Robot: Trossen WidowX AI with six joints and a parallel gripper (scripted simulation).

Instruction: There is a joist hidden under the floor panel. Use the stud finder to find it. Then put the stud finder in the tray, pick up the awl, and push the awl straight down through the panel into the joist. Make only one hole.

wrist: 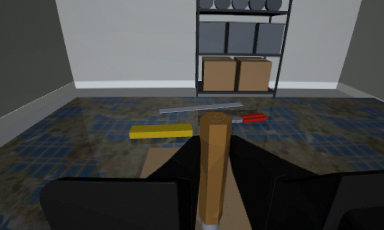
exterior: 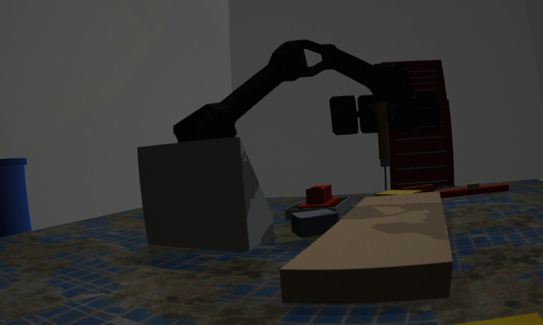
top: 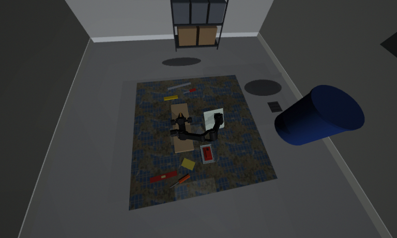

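My gripper is shut on the awl's wooden handle. The awl hangs upright, point down, over the tan floor panel. Its thin metal shaft shows below the handle in the exterior view, with the tip above the panel's surface. In the wrist view the shaft is cut off by the lower frame edge. The red stud finder lies in the grey tray, beside the panel. The joist is hidden.
A pale pedestal carries the arm's base. A blue-grey block sits between pedestal and panel. A yellow pad, an orange-handled tool and a red bar lie beyond one panel end; a yellow bar lies beyond the other.
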